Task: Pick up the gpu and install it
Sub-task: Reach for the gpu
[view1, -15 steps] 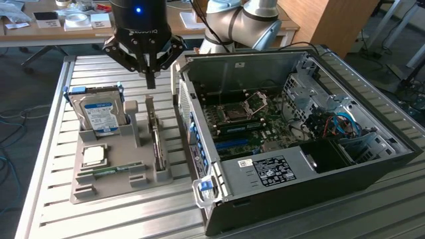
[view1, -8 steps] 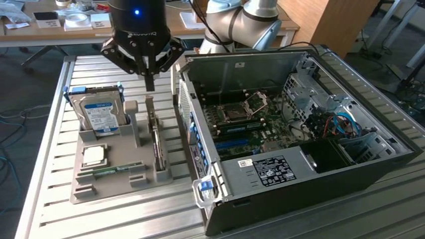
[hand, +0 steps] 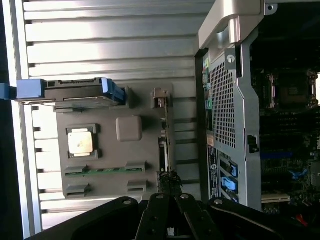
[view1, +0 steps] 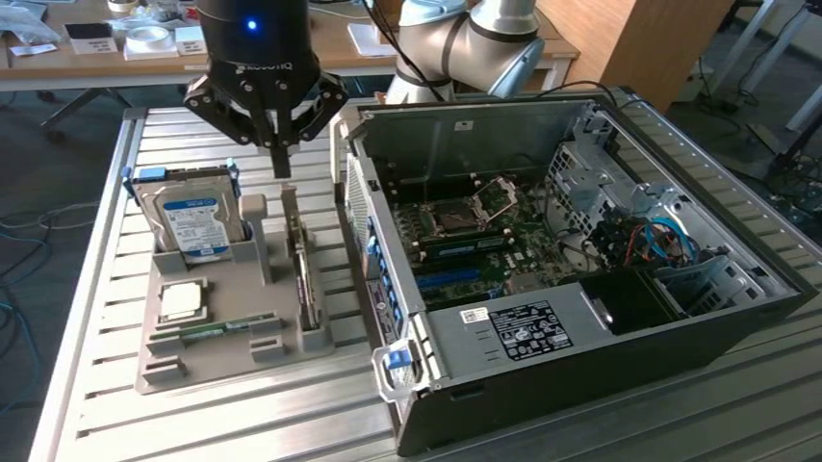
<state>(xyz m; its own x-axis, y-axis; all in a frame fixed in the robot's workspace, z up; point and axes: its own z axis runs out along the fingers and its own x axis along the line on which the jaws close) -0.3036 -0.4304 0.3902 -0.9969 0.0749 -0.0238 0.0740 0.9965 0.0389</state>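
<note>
Exterior view | pincer (view1: pixel 280 166) closed above gpu (view1: pixel 302 262) | gpu edge-on, face hidden

Table (view1: pixel 77 404): silver metal, ribbed in parallel slats. Holder tray (view1: pixel 212 371), lower left of the exterior view: plain grey. Hard drive (view1: pixel 192 226): silver, blue-and-white label, blue carrier rails. CPU (view1: pixel 183 301): pale silver lid. RAM stick (view1: pixel 212 330): green. gpu (view1: pixel 306 279): dark. Gripper (view1: pixel 281 171): black; blue light (view1: pixel 252 24) on the body above it. Computer case (view1: pixel 578 385): black shell, grey metal inside. Motherboard (view1: pixel 495 241): dark green. Cables (view1: pixel 668 241), right of centre: blue.
</note>
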